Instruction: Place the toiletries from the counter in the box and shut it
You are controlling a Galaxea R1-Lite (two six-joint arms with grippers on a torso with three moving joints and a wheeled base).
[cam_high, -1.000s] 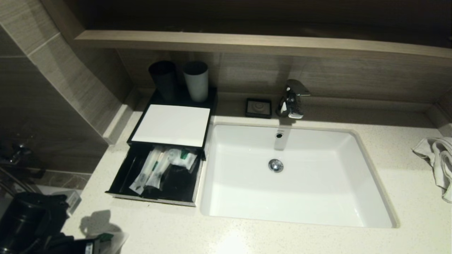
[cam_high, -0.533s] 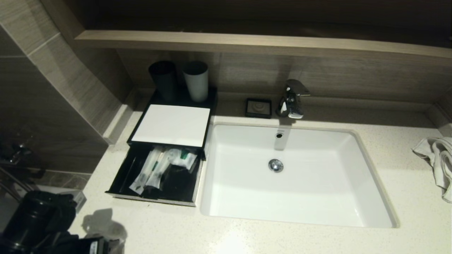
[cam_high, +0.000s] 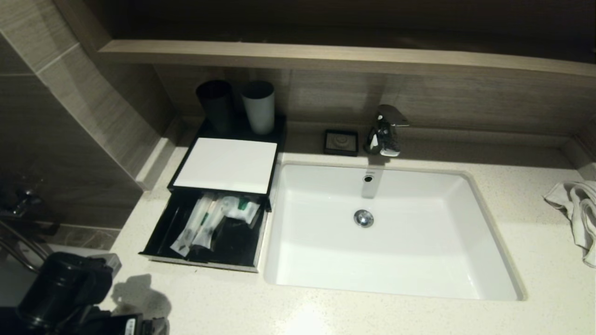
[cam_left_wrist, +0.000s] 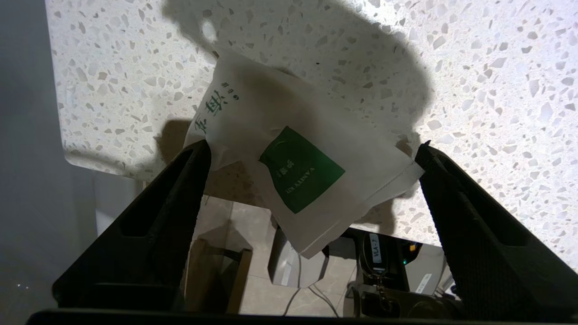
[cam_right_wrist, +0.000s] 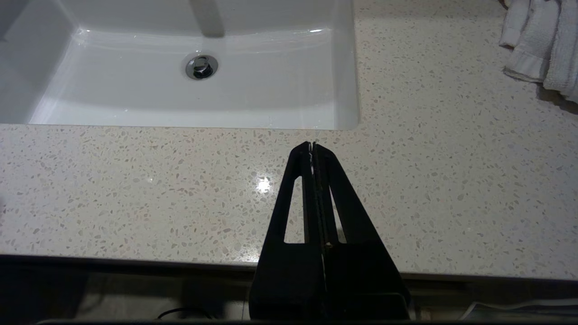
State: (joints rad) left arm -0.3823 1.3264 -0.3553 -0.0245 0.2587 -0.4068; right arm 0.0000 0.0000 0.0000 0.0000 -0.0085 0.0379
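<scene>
Forward along the counter edge has come the left gripper, jaws now wide astride the green-labelled pouch; right gripper shut.

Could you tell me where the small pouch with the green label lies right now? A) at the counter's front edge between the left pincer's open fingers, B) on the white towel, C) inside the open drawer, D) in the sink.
A: the left wrist view shows the pouch overhanging the counter edge, with the left pincer spread wide around it.
</scene>
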